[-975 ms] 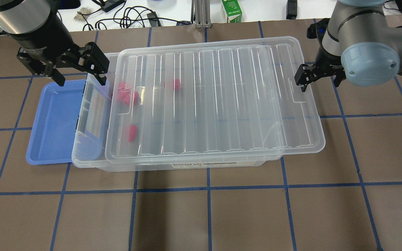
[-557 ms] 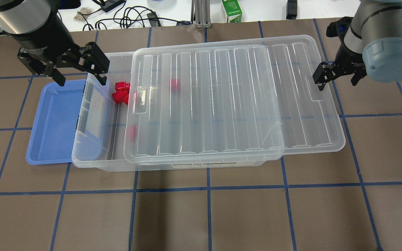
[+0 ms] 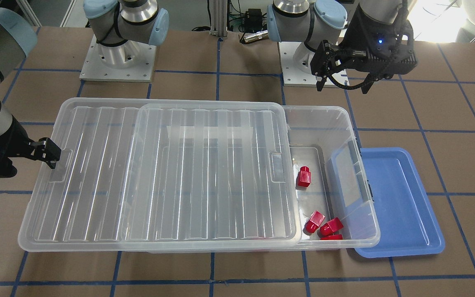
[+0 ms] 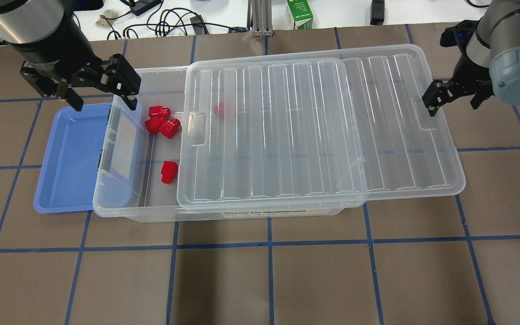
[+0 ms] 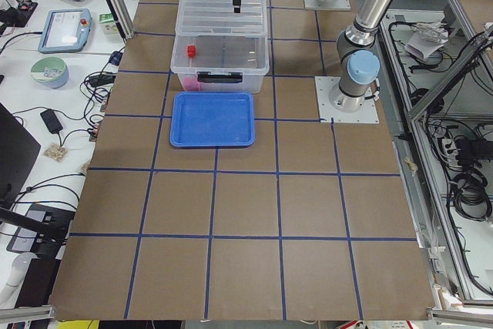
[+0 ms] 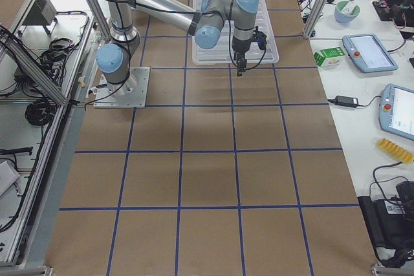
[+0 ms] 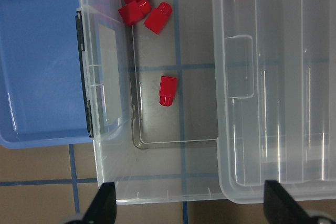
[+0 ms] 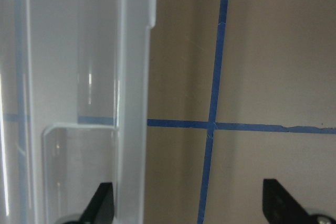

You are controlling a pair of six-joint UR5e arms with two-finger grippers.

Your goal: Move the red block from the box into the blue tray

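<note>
The clear box (image 4: 116,199) stands mid-table with its ribbed lid (image 4: 323,126) slid partly off toward the right. Its left end is uncovered. Three red blocks (image 4: 160,121) lie clustered there, one more red block (image 4: 169,171) lies alone, and another shows through the lid (image 4: 219,109). The blue tray (image 4: 68,158) lies empty against the box's left end. My left gripper (image 4: 104,104) is open and empty, above the box's back left corner. My right gripper (image 4: 451,106) is open, with one finger (image 4: 429,108) at the lid's right rim.
Cables, a green carton (image 4: 299,13) and devices lie on the white bench beyond the table's far edge. The brown table top with blue tape lines stretches in front of the box. The lid overhangs the box on the right.
The lid has slid to the right together with my right gripper, uncovering the red blocks at the box's left end. My left gripper has not moved.
</note>
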